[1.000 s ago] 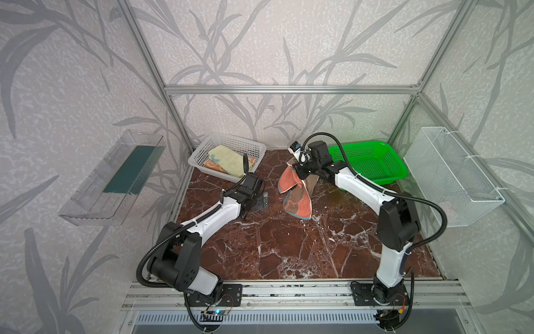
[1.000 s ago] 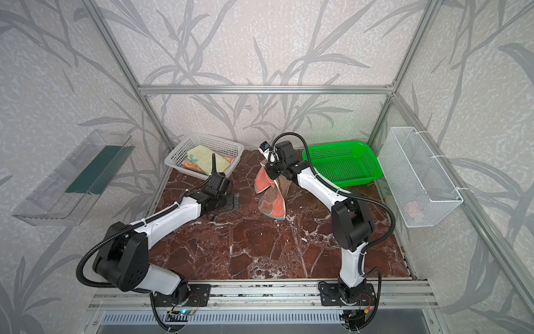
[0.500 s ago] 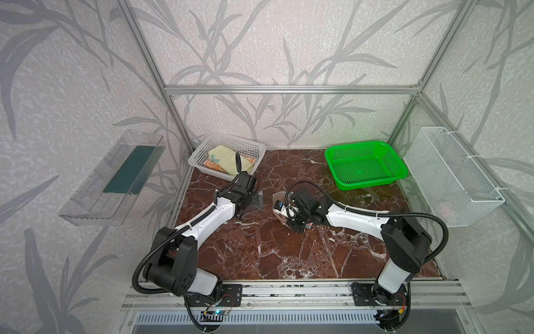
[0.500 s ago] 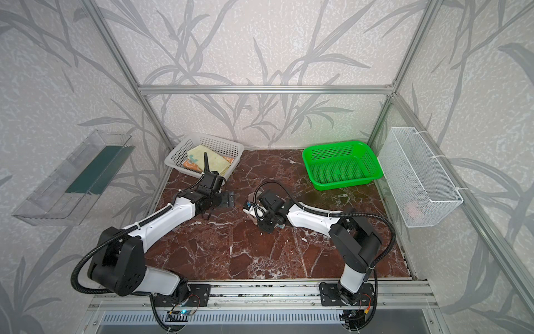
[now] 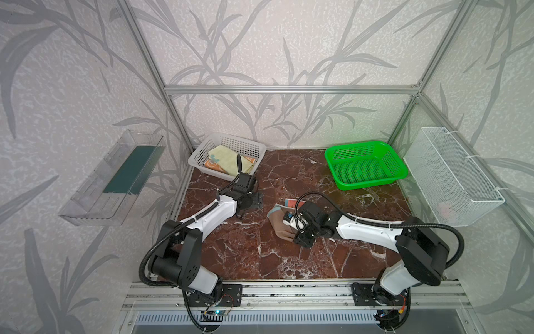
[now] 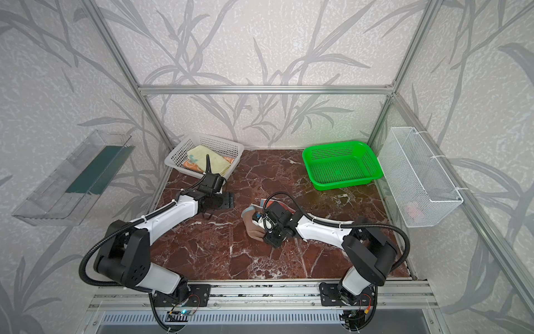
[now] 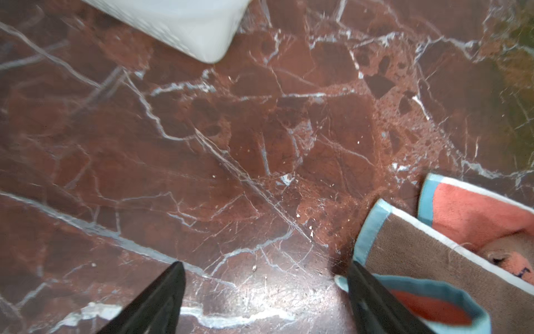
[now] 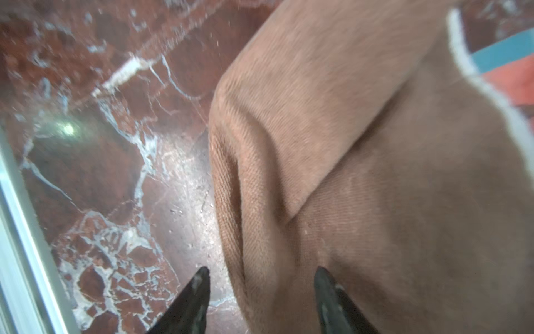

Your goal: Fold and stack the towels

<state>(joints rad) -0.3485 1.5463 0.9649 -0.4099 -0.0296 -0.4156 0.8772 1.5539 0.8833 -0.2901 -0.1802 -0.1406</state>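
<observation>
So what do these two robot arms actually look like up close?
Both match: the left arm and right arm have glossy white shells on the long links and chunky black joints. A black ribbed cable loops along each. Each ends in two flat, black, tapering fingers. Bases sit on black plates bolted to a silver rail.

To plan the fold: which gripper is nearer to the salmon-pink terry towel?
Right. The right gripper straddles the edge of the salmon-pink terry towel; the left gripper stands beside it, apart.

red marble table [image 5: 260, 254]: white basket [image 5: 202, 150], green basket [image 5: 367, 182], crumpled salmon-pink towel [image 5: 278, 224]
</observation>
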